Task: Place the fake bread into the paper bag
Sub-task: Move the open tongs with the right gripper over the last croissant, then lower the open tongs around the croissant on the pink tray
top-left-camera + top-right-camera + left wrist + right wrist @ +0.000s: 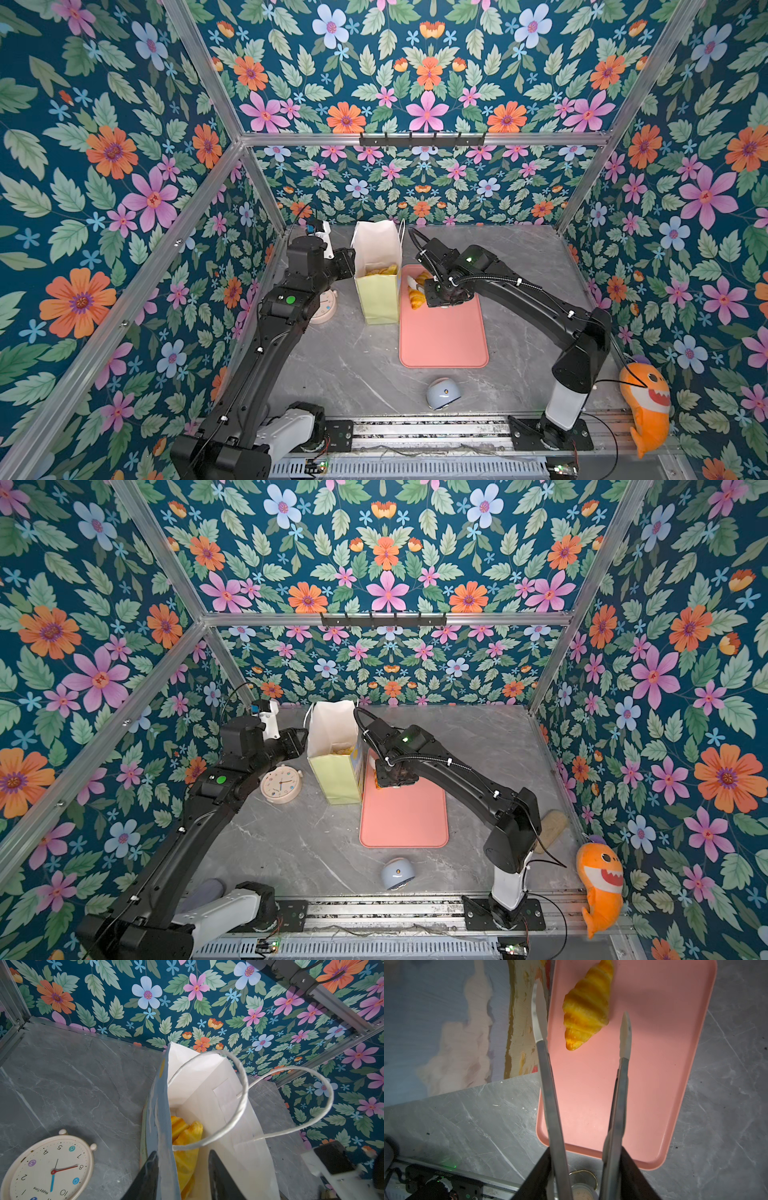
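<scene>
The paper bag (376, 299) stands beside the pink tray (444, 340); the fake bread (187, 1136) inside shows only partly. My left pincer (182, 1152), spread, straddles 1 bag wall. My right pincer (584, 1159) clamps tongs (548, 1084) (tips apart) flanking 1 croissant (586, 1007), its end cut off.

A robot-lab test booth: floral-papered panels (428, 62) on aluminium framing (540, 139) enclose the tongs (550, 1095), with a grey marble-look tabletop (353, 365) beneath them.

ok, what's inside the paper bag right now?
Golden fake bread lies low in the paper bag: at least two ridged croissants show in the left wrist view. Anything beneath them, and the bag's floor, is covered by those pieces and the near wall.
</scene>
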### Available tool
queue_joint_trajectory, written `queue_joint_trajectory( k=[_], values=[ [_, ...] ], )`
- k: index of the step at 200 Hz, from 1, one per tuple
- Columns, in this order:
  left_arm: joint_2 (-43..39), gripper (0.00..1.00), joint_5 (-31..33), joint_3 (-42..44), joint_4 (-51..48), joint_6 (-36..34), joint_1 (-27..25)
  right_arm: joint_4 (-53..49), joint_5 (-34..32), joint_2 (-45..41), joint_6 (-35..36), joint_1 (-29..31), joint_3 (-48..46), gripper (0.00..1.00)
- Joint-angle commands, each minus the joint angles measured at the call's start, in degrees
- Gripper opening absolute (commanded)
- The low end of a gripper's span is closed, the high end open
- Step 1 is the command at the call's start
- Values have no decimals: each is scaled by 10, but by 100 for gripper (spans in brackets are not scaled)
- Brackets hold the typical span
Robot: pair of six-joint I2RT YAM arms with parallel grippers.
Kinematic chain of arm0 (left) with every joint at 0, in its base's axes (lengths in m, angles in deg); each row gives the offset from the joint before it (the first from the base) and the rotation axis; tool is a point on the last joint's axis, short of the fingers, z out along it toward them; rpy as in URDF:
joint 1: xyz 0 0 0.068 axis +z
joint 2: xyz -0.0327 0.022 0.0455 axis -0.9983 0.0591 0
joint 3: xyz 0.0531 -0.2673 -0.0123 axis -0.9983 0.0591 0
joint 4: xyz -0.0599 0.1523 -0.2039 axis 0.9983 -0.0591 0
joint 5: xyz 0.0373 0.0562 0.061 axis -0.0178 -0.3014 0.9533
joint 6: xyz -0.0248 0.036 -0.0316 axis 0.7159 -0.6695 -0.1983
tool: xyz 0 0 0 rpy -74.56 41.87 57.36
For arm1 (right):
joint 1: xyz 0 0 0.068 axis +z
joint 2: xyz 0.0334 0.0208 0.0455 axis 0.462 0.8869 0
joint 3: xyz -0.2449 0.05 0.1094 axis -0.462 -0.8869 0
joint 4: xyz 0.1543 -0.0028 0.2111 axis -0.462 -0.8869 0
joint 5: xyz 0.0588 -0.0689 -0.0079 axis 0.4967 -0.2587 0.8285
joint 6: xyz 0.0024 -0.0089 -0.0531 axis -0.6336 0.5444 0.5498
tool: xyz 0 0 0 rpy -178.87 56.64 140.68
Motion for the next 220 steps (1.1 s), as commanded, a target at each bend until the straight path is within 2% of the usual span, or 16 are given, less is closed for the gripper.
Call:
queue_joint_trajectory(
  k=[1, 142, 220],
  values=[
    [-4, 42, 9, 0, -3, -7, 0, -7, -10, 9, -12, 1, 4, 47],
    [-8, 43, 13, 7, -5, -8, -1, -7, -10, 67, -11, 1, 32, 47],
    [-6, 43, 10, 7, -2, -4, 0, -17, -22, 89, -4, 1, 44, 44]
  ],
)
